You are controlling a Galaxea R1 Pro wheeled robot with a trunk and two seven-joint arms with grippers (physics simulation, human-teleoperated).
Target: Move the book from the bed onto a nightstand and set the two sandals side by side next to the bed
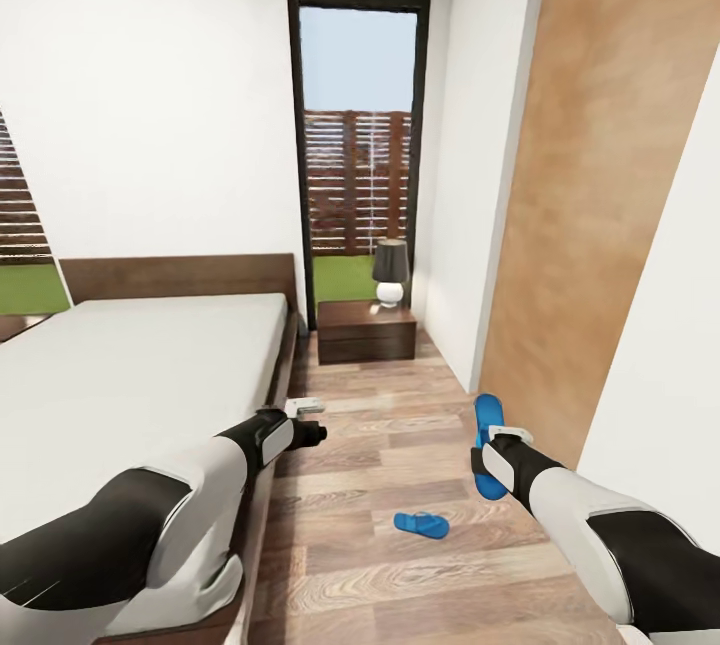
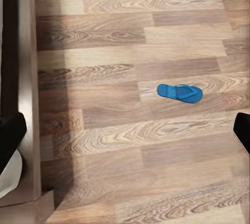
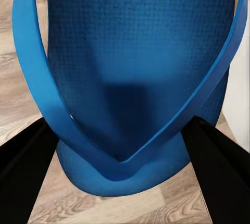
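One bright blue sandal (image 1: 420, 523) lies flat on the wood floor between my two arms, also seen in the left wrist view (image 2: 179, 92). The other sandal (image 1: 489, 417) hangs upright off the floor, my right gripper (image 1: 487, 460) shut on it; up close its sole and toe strap (image 3: 135, 67) sit between the dark fingers (image 3: 26, 182). My left gripper (image 1: 312, 432) hovers open and empty beside the bed's (image 1: 130, 365) wooden side rail, its fingers (image 2: 10, 138) spread wide. A nightstand (image 1: 366, 330) stands beyond the bed by the window. The book is out of view.
A dark-shaded lamp (image 1: 390, 275) stands on the nightstand. A tall dark-framed window (image 1: 358, 145) faces a slatted fence. A large wooden panel (image 1: 600, 195) lines the right wall. The plank floor (image 1: 400, 405) runs between bed and wall.
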